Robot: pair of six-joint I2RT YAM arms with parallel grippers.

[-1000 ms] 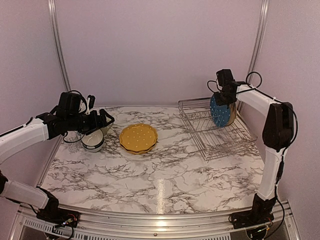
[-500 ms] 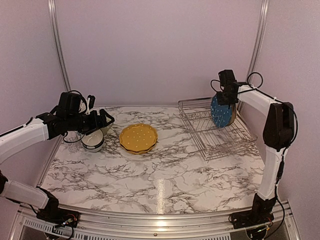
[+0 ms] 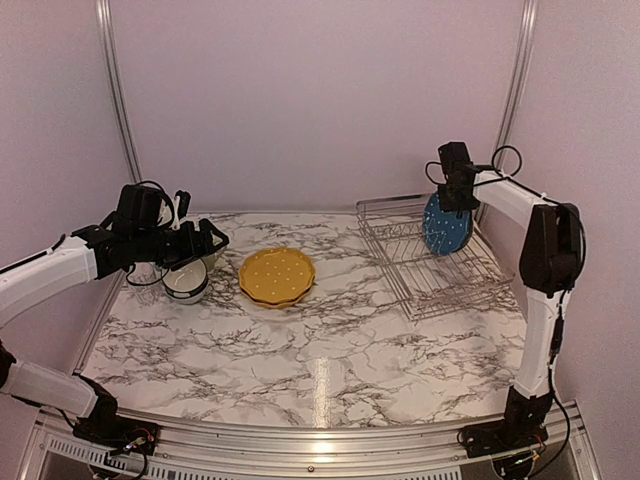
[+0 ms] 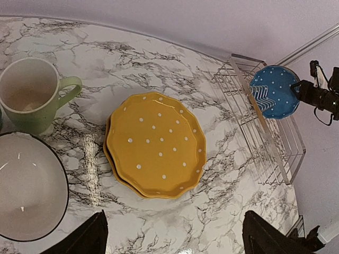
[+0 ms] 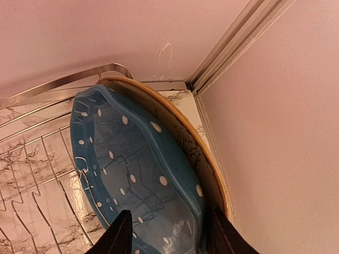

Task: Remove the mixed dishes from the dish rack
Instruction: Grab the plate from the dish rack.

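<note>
Marble counter (image 3: pixel 330 350) – the dish rack (image 3: pixel 440 280) is set at its far right corner. Inside, the blue plate (image 3: pixel 445 225) is stood upright in the slots, so its top rim is straddled by the right gripper (image 5: pixel 167 233) – clamped or not cannot be told. Near the left edge, the left gripper (image 4: pixel 172 238) is held spread beside the unloaded yellow plates (image 4: pixel 153 143).

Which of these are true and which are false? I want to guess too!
1. Yellow plates lie stacked on the table. True.
2. The blue plate lies flat on the table. False: the blue plate stands on edge in the dish rack.
3. The green mug has tipped over. False: the green mug stands upright beside the white bowl.
4. The left gripper is open. True.
</note>
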